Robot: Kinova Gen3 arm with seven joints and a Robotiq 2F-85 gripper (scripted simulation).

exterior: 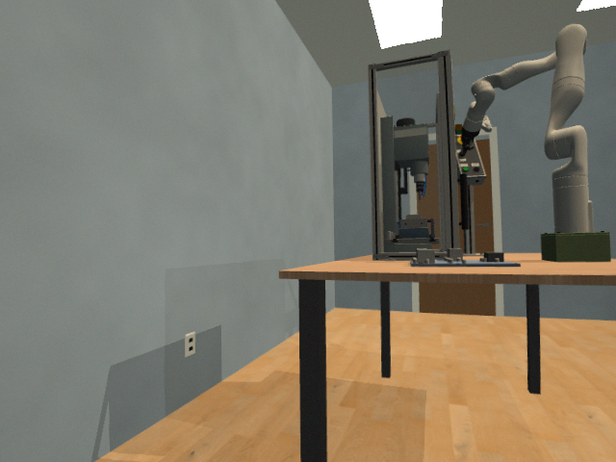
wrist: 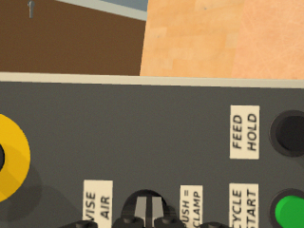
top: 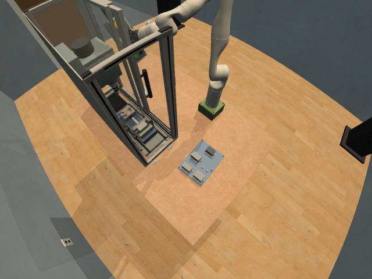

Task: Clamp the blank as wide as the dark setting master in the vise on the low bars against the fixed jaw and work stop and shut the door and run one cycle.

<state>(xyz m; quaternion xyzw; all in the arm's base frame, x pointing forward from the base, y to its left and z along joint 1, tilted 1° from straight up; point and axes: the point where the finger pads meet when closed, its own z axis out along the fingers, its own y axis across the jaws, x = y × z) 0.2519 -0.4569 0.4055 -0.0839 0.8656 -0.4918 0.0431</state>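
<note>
My gripper [wrist: 146, 209] [exterior: 463, 150] is shut, and its fingertips sit on the black VISE AIR knob [wrist: 142, 195] on the grey control panel [wrist: 157, 133] [exterior: 474, 166]. The green CYCLE START button [wrist: 290, 212] [exterior: 465, 168] [top: 136, 56] is just beside the knob. In the top view a grey blank [top: 140, 127] lies between the vise jaws inside the guard [top: 168, 90] [exterior: 448, 149]. The blue plate [top: 215, 164] [exterior: 497, 264] holds the dark setting master [top: 210, 150] [exterior: 492, 257] and three upright blanks [top: 196, 156] [top: 187, 167] [top: 199, 175].
A black FEED HOLD button [wrist: 288, 134] and a yellow-ringed stop button [wrist: 10, 157] are also on the panel. The door's black handle [top: 147, 83] [exterior: 465, 203] shows on the guard's side; I cannot tell whether the door is shut. The arm's green base [top: 211, 108] [exterior: 575, 246] stands behind the plate.
</note>
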